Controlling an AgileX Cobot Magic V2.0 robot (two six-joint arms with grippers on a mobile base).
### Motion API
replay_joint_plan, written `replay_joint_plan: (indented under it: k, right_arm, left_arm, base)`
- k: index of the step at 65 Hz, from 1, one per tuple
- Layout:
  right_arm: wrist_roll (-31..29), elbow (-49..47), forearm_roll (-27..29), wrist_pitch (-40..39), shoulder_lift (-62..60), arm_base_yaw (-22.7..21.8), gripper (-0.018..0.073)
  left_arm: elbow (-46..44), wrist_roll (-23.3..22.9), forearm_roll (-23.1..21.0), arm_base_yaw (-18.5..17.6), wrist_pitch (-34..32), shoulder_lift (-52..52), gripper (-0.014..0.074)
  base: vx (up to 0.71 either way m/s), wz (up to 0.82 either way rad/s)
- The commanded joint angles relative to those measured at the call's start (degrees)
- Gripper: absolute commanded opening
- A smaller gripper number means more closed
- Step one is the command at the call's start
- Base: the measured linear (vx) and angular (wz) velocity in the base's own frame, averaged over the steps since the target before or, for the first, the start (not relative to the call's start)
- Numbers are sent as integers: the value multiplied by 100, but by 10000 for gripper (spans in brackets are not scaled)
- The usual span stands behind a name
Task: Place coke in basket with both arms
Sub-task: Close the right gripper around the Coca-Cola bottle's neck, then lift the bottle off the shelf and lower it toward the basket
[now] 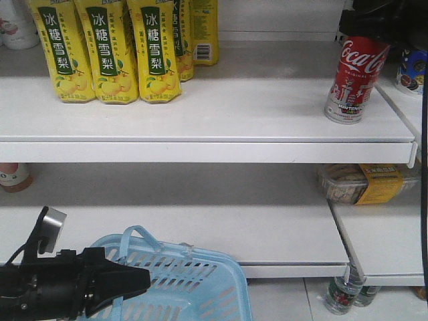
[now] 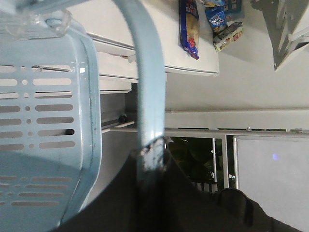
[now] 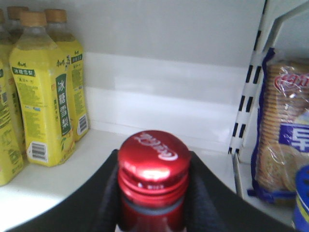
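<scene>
The coke [image 1: 354, 79], a slim red bottle with white script and a pale band at its base, leans slightly on the right end of the upper shelf [image 1: 234, 114]. My right gripper [image 1: 372, 25] is shut on its neck from the front. In the right wrist view the black fingers [image 3: 203, 193] flank the neck below the red cap [image 3: 153, 157]. The light blue basket [image 1: 190, 281] hangs low in front of the shelves. My left gripper [image 1: 137, 279] is shut on the basket's handle [image 2: 147, 87], which runs between the fingers [image 2: 193, 193] in the left wrist view.
Several yellow pear-drink bottles [image 1: 114, 53] stand on the upper shelf's left; they also show in the right wrist view [image 3: 43, 96]. Biscuit packs [image 3: 285, 130] sit behind the shelf divider at right. A wrapped snack pack [image 1: 364, 182] lies on the lower shelf. Bottles [image 1: 344, 294] stand on the floor.
</scene>
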Motion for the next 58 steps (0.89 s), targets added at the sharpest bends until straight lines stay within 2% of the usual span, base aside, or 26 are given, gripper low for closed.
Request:
replay_joint_plan:
  k: [1, 23, 31, 36, 39, 43, 46, 52, 58]
  right_arm:
    - [-31, -206, -20, -189, -320, 5, -11]
    - [-52, -206, -30, 470, -1222, 5, -10]
    - [-52, -206, -3, 1099, -1500, 5, -10]
    - [-121, -206, 244, 1583, -1628, 5, -10]
    - [-296, -206, 596, 1876, -1685, 5, -10]
    - [-827, -178, 1253, 2229, -1744, 5, -10]
    - [-1406, -120, 1812, 2433, -1744, 5, -8]
    - [-2752, 152, 3327, 2850, -1764, 5, -6]
    - [-3740, 595, 4544, 3165, -1764, 5, -5]
  left_arm:
    - [-131, 36, -543, -16, 403, -141, -6]
    - [-131, 36, -543, -16, 403, -141, -6]
    - [-131, 36, -543, -16, 403, -141, -6]
    - [-131, 36, -543, -16, 403, -141, -6]
    - [-131, 36, -543, -16, 403, -141, -6]
    - [-131, 36, -543, -16, 403, -141, -6]
    - [-131, 36, -543, -16, 403, -141, -6]
    - [-131, 36, -543, -16, 403, -141, -6]
    - [-131, 36, -543, -16, 403, -141, -6]
  base:
    - [0, 0]
    - [0, 0]
    - [0, 0]
    - [0, 0]
    - [0, 0]
    - [0, 0]
    - [0, 0]
    - [0, 0]
    - [0, 0]
